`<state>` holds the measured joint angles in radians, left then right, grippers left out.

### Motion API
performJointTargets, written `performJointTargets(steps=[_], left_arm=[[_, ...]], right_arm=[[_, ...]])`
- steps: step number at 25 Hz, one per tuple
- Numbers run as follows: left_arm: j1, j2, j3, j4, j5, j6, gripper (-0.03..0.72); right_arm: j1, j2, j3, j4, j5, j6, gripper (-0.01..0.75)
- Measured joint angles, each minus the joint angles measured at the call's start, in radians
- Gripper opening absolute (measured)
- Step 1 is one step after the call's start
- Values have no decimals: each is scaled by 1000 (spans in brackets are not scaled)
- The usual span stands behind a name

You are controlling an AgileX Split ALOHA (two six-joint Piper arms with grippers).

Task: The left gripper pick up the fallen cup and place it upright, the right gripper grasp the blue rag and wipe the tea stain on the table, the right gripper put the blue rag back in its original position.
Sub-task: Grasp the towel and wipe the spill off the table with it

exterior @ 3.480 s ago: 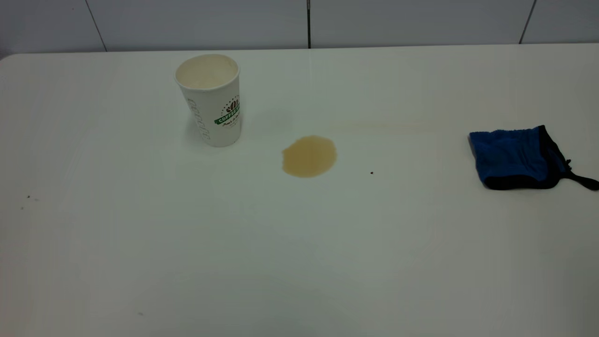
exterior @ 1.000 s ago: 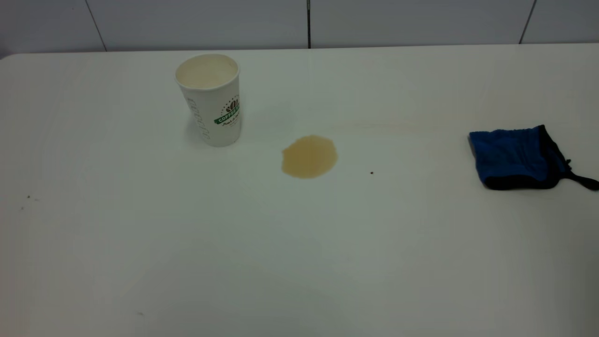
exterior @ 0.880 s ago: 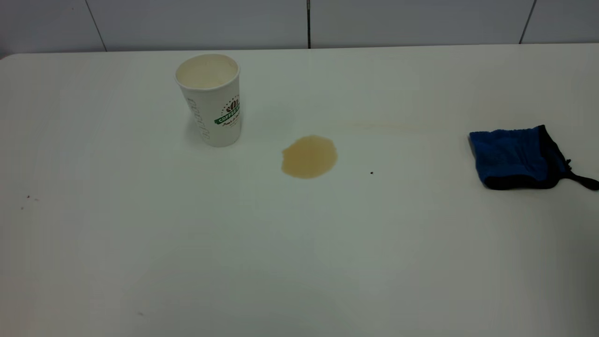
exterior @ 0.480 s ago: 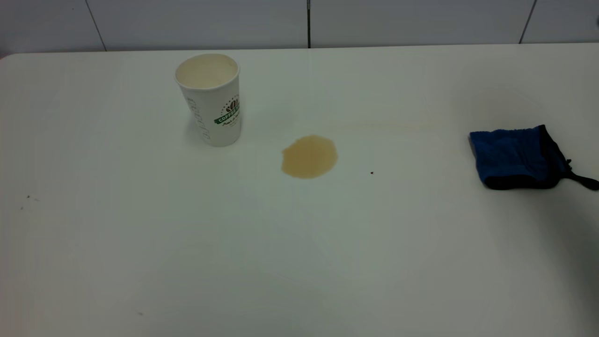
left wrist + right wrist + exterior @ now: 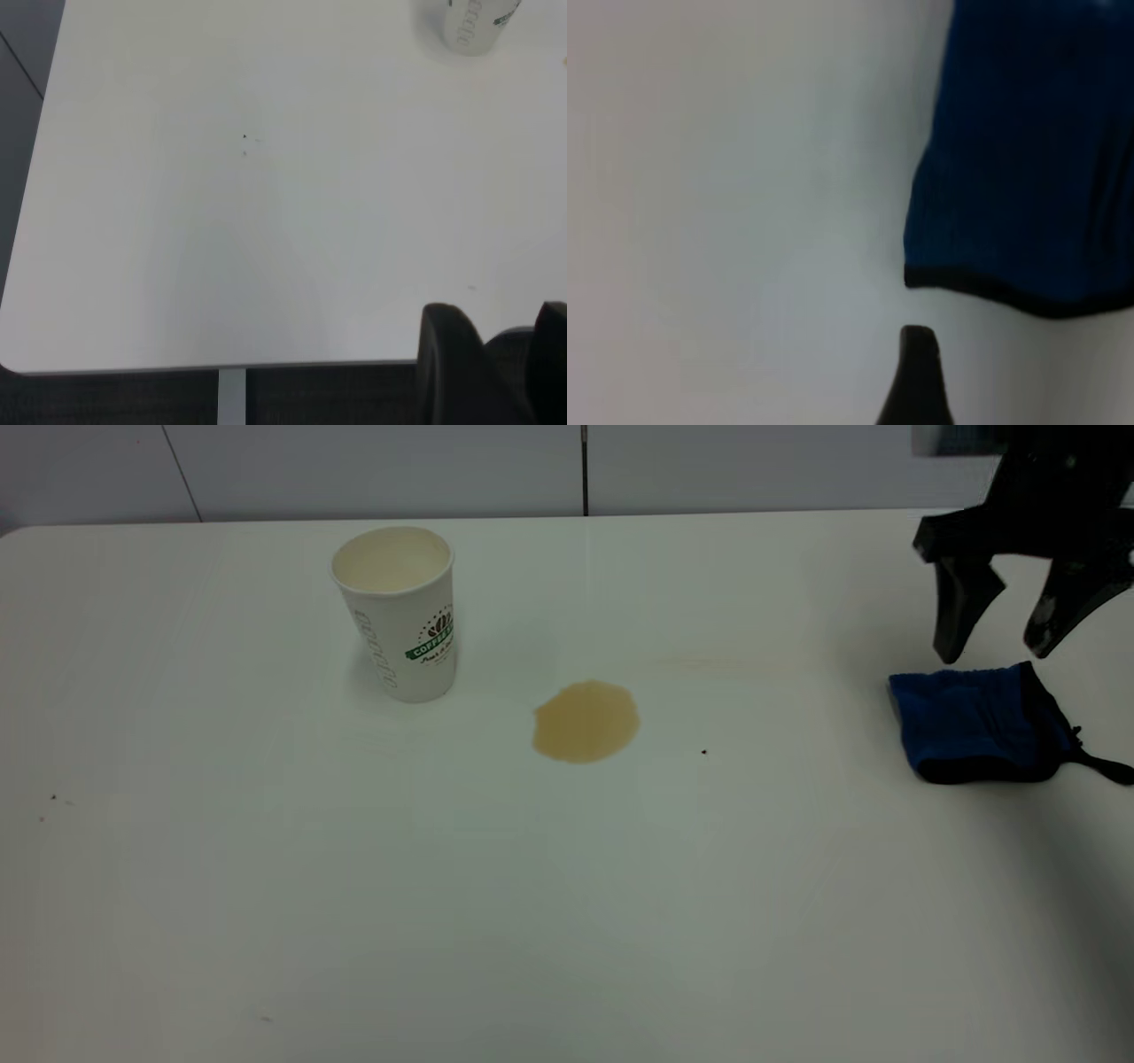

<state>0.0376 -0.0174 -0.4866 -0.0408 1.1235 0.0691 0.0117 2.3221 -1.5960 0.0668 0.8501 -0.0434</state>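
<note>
The white cup (image 5: 395, 615) with the green COFFEE logo stands upright at the back left of the table (image 5: 354, 886); its base shows in the left wrist view (image 5: 474, 22). The light-brown tea stain (image 5: 585, 722) lies to the right of the cup. The blue rag (image 5: 970, 724) lies at the right and also shows in the right wrist view (image 5: 1028, 159). My right gripper (image 5: 997, 651) hangs open just above the rag's far edge, not touching it; one finger (image 5: 917, 376) shows in its wrist view. My left gripper (image 5: 505, 354) is partly closed at the table's near-left edge, far from the cup.
A tiny dark speck (image 5: 703, 752) lies right of the stain. A few specks (image 5: 53, 798) lie at the left. A tiled wall runs behind the table. The table's edge and a corner show in the left wrist view (image 5: 133, 366).
My right gripper has come into view from the upper right and now hangs open over the rag. The cup, the stain and the rag have not moved.
</note>
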Motion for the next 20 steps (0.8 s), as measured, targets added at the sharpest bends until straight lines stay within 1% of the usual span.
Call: performJointTargets(steps=[3,5,9,15,18,20], left_arm=[[0,0,0,0,0,0,241],[0,0,0,0,0,0,241],[0,0,0,0,0,0,241],[0,0,0,0,0,0,241],[0,0,0,0,0,0,241],[0,0,0,0,0,0,241]], right_arm=[[-3,76,-82,-3,4,0,675],[-5,106,-110,-4,2,-2,673],[-19,154,-125,-22,-30,12,672],[-62,199,-129,-14,-73,-1,665],[-63,219,-130,-7,-82,-3,641],[-63,235,-131,1,-83,-4,599]])
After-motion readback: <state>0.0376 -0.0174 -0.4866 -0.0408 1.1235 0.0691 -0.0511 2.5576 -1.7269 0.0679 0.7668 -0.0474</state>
